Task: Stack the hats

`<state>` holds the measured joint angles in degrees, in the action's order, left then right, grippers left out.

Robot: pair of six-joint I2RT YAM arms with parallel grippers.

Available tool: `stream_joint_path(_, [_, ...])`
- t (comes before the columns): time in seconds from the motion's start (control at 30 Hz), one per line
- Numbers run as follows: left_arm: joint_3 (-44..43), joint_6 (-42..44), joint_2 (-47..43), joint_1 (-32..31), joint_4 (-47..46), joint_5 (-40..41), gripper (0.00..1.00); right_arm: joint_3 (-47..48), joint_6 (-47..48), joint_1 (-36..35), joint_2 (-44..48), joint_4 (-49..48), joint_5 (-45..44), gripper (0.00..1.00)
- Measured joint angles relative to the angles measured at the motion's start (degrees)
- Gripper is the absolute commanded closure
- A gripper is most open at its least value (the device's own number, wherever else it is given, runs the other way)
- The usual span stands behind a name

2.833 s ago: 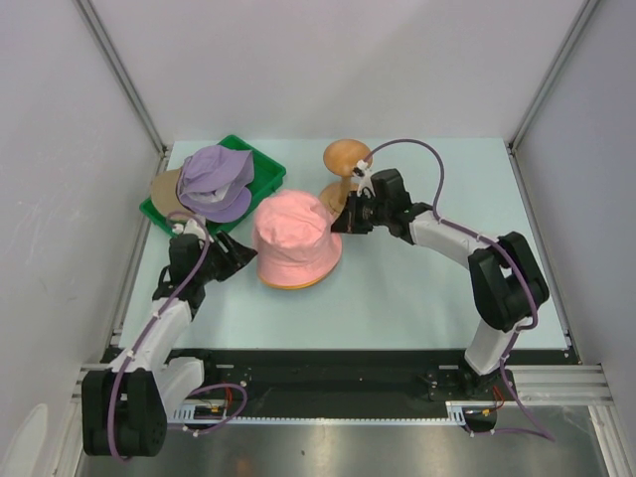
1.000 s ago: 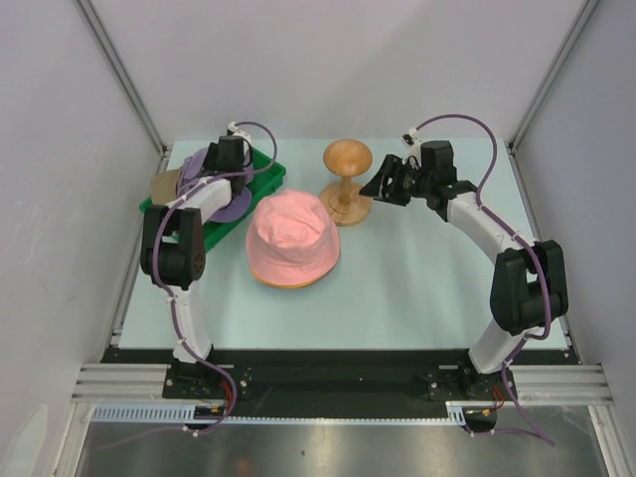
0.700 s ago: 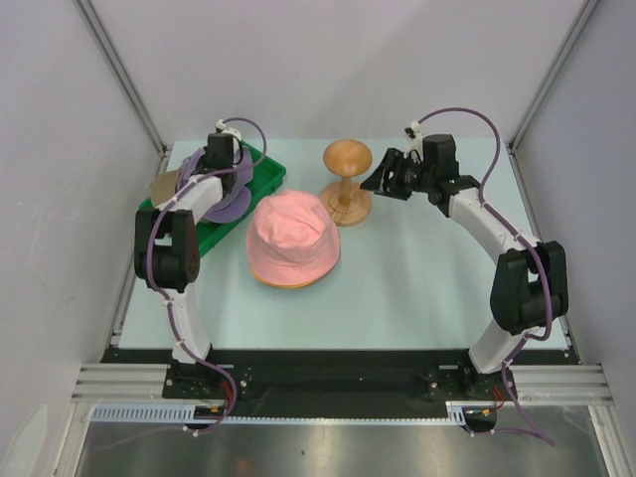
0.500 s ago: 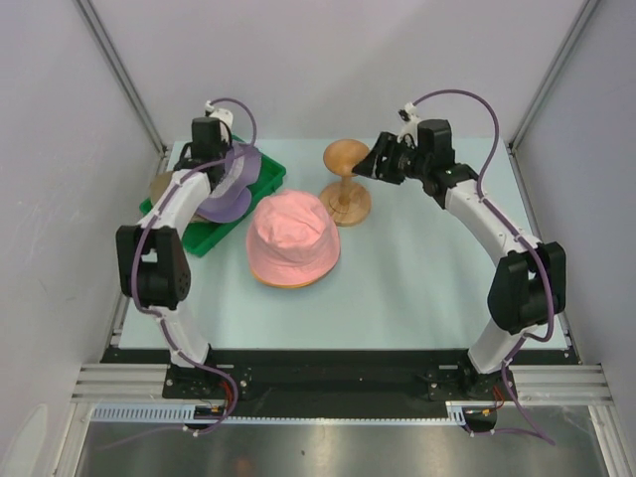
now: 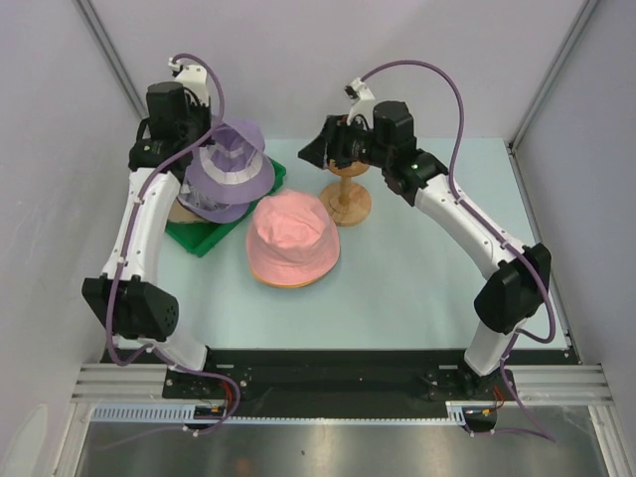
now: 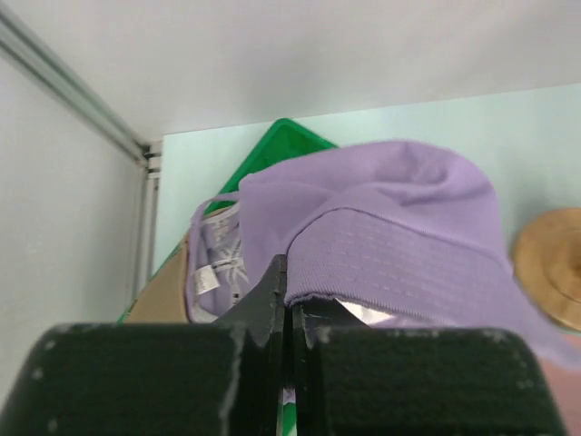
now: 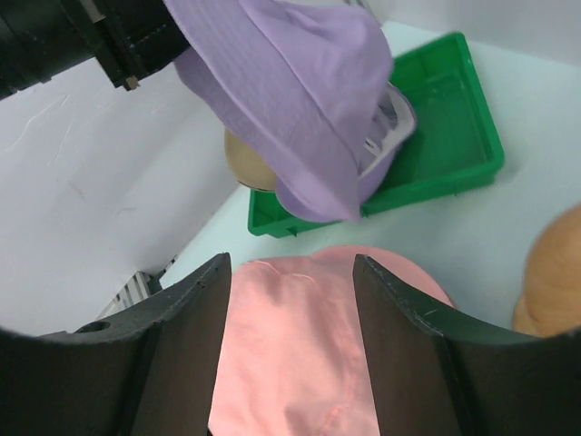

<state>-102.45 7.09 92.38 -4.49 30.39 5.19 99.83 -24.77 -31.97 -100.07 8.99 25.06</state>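
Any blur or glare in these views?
Top external: sharp, even light, no glare. Left wrist: left tool dark and soft, lavender hat blurs at its right edge. Right wrist: right tool out of focus, pink hat clear.

Pale mint-green flat tabletop (image 5: 417,288), evenly lit. Behind it and on both sides, plain grey-white wall panels (image 5: 328,60). At its rear corners, slanted aluminium frame posts (image 5: 549,79).

left arm: up high, reaching to 11 o'clock | left gripper (image 6: 285,277): pinched tight on lavender hat (image 5: 231,171) brim | right arm: arched toward 12 o'clock, wrist aimed at 9 o'clock | right gripper (image 7: 290,265): fingers spread wide
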Motion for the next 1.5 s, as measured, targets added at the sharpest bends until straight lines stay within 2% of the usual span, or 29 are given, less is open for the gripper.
stream_joint_path(0.3, [-2.1, -2.8, -6.8, -1.2, 6.0, -6.3, 1.0, 2.3, 5.9, -7.2, 0.0, 0.7, -4.1, 0.38])
stream_joint_path(0.5, [-1.7, -4.7, -12.5, -2.5, 7.2, -6.9, 1.0, 3.7, 10.4, -13.1, -0.2, 2.0, -7.3, 0.37])
stream_joint_path(0.7, [-1.1, -5.6, -14.5, -4.9, 8.6, -6.4, 1.0, 3.7, 14.2, -18.6, -0.2, 4.3, -13.0, 0.37])
stream_joint_path(1.07, [1.3, -7.2, -18.2, -7.3, 10.6, -5.8, 1.0, 2.9, 19.6, -19.6, -0.1, 4.9, -31.5, 0.33])
stream_joint_path(1.2, [3.1, -7.2, -20.6, -7.4, 10.6, -5.9, 1.0, 0.9, 22.2, -19.4, 0.0, 2.6, -34.6, 0.32])
stream_joint_path(1.3, [4.2, -7.1, -21.6, -7.4, 10.5, -6.7, 1.0, -0.9, 24.4, -19.2, 0.0, 0.0, -34.9, 0.34])
stream_joint_path(1.4, [5.0, -7.2, -21.7, -7.4, 10.4, -7.8, 1.0, -3.0, 26.5, -19.1, 0.0, -3.5, -34.8, 0.42])
stream_joint_path(1.43, [5.2, -7.2, -21.7, -7.4, 10.4, -8.2, 1.0, -3.9, 27.2, -19.0, 0.1, -5.0, -34.4, 0.5])
stream_joint_path(1.5, [5.2, -7.2, -21.4, -7.4, 10.1, -8.9, 0.99, -5.6, 28.5, -18.8, 0.4, -8.2, -33.4, 0.59])
